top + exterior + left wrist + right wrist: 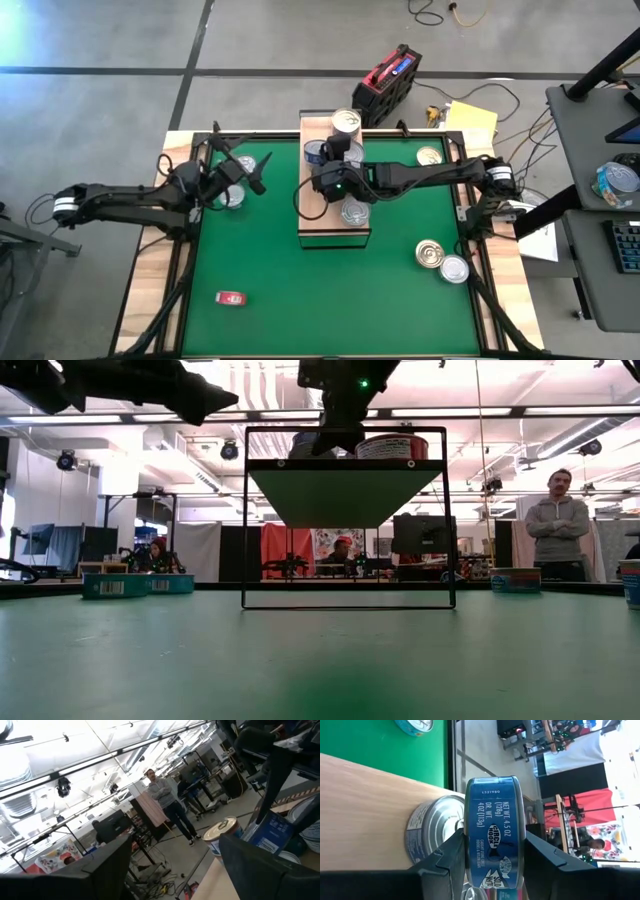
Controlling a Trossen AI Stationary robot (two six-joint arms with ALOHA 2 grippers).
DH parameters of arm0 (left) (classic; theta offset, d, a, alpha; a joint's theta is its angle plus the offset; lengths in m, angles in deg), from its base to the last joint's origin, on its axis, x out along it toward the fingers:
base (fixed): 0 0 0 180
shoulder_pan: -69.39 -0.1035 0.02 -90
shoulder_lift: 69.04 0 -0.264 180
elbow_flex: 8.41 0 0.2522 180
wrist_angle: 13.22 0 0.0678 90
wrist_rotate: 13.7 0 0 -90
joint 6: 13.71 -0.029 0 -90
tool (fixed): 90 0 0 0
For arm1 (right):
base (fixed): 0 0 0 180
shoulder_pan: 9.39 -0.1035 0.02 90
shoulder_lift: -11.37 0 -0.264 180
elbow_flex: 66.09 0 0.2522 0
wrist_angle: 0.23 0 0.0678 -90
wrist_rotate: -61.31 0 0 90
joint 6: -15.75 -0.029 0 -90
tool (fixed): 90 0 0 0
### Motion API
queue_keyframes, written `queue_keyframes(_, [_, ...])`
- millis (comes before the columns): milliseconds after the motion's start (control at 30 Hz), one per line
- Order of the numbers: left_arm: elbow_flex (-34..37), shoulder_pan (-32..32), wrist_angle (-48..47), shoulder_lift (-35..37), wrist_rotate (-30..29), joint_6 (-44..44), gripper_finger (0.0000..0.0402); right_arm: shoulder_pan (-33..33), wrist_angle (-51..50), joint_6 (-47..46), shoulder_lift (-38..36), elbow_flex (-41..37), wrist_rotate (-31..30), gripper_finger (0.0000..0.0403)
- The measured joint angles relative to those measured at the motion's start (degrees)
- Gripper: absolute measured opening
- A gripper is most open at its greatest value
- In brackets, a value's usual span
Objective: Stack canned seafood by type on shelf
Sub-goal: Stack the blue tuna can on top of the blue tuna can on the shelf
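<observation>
The shelf (315, 215) is a raised light-wood board in the middle of the green mat. On it stand a can (346, 121) at its far end, a blue can (315, 152) and a silver-lidded can (355, 212). My right gripper (495, 860) hangs over the shelf's far half (335, 155), shut on a blue can (494, 835). A silver can (432, 832) stands on the wood just below and beyond the held can. My left gripper (252, 172) hovers open and empty over the mat's far left, near a can (232, 195) on the mat. My right gripper pinches the blue can by its two flat faces (468, 845), one finger on top and one underneath. The fingers come in roughly level, from the table's right and near side. The can lies flat, label side toward the wrist camera. Whether it touches the silver can I cannot tell.
More cans lie on the mat to the right: a gold-lidded one (430, 155) at the far right, another gold one (430, 252) and a silver one (454, 268) nearer. A small red flat object (231, 297) lies near left. People show in the room behind.
</observation>
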Motion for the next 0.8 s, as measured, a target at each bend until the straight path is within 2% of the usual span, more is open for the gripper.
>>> queue_keyframes(800, [0.0,0.0,0.1,-0.4,0.0,0.5,0.0283,0.8,-0.2,-1.5,0.2,-0.3,1.7,0.0146])
